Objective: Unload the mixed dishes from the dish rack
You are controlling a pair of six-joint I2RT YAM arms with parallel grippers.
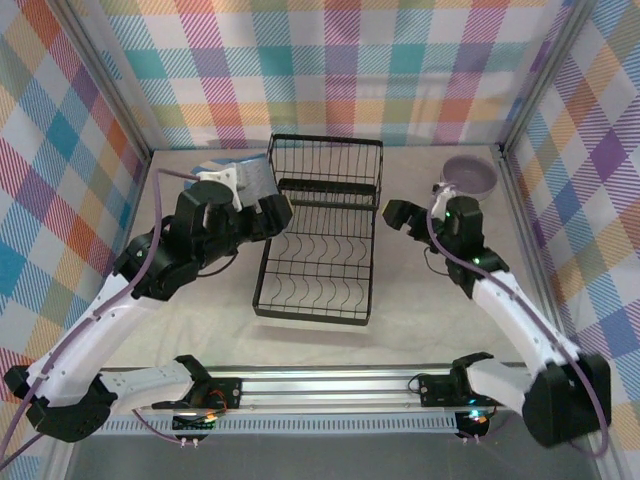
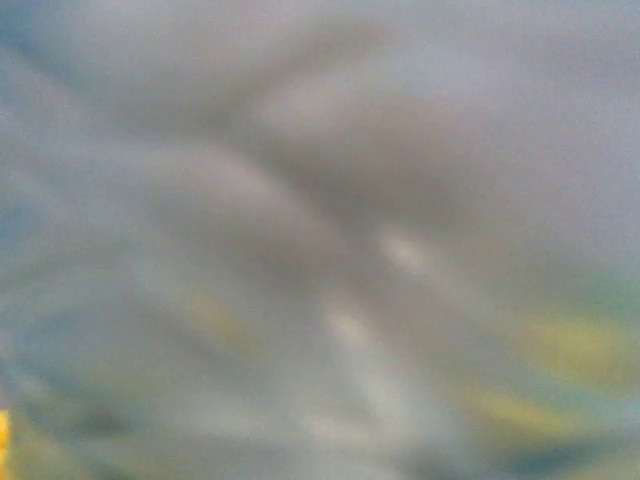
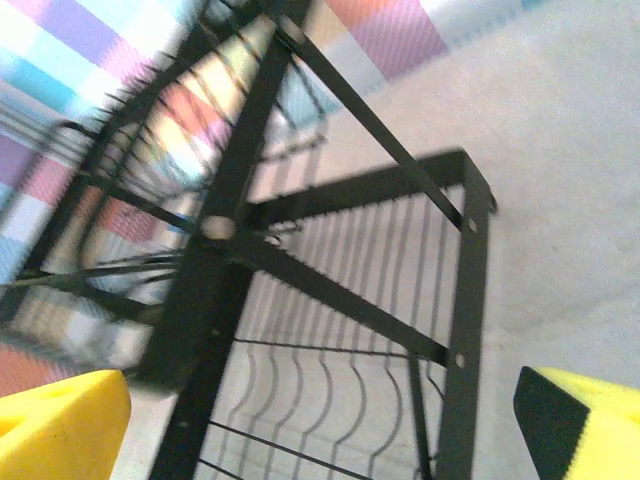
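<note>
The black wire dish rack [image 1: 318, 245] stands mid-table, and its wavy slots show bare wire. At the rack's far left corner my left gripper [image 1: 268, 202] is closed on the translucent grey-blue tumbler [image 1: 253, 178]. The tumbler [image 2: 320, 240] blurs across the left wrist view and hides the fingers. A bit of a blue-and-white plate [image 1: 200, 163] peeks out behind that arm. A lavender bowl [image 1: 470, 175] sits on the table at the far right. My right gripper [image 1: 393, 214] hangs open beside the rack's right side. Its yellow pads [image 3: 60, 420] stand wide apart with the rack [image 3: 330, 290] close ahead.
Plaid curtain walls on metal posts [image 1: 130, 120] close in the table on the left, back and right. The arm bases sit on a rail [image 1: 320, 385] at the near edge. Cloth-covered table [image 1: 420, 310] lies between the rack and the right arm.
</note>
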